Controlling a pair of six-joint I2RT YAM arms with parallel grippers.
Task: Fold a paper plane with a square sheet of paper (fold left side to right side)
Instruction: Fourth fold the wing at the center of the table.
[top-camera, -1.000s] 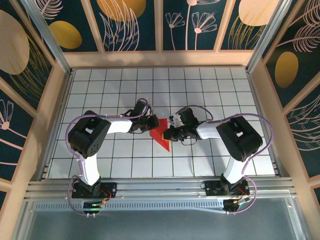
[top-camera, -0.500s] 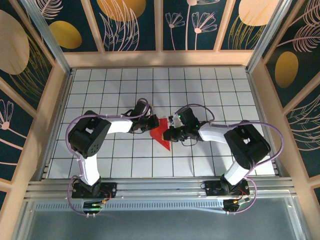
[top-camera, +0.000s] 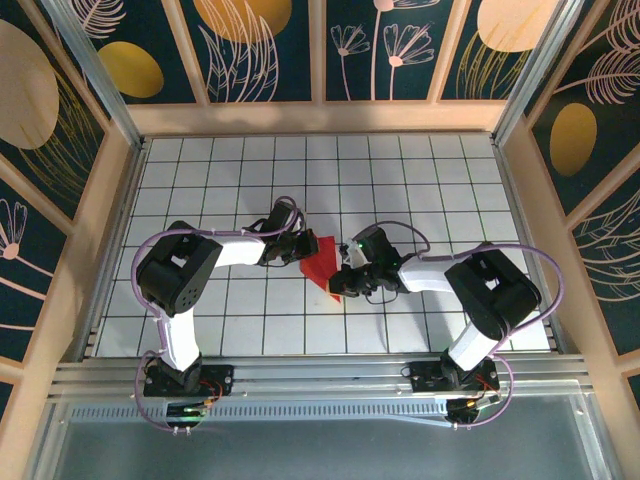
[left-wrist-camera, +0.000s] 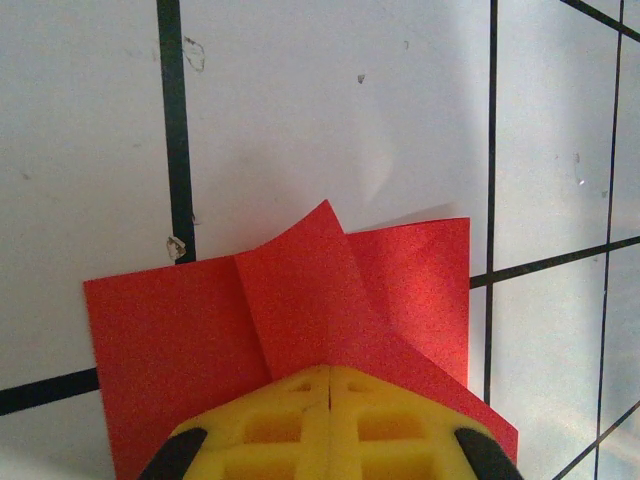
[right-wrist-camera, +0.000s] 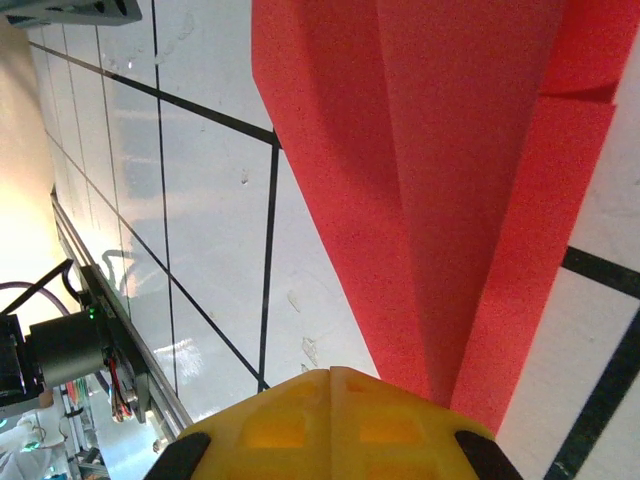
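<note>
Now the left gripper (top-camera: 302, 250) and right gripper (top-camera: 340, 284), both closed tight, press on the paper (top-camera: 320, 266). Best to hold the left end down and rub the fold slowly.

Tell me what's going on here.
Two robot arms are folding a red paper sheet on the grid-tiled table. The left pincer, shut, rests on one edge of the already creased, layered sheet. The right pincer, also shut, seems to press on the sheet's narrow end. No finished plane yet.
</note>
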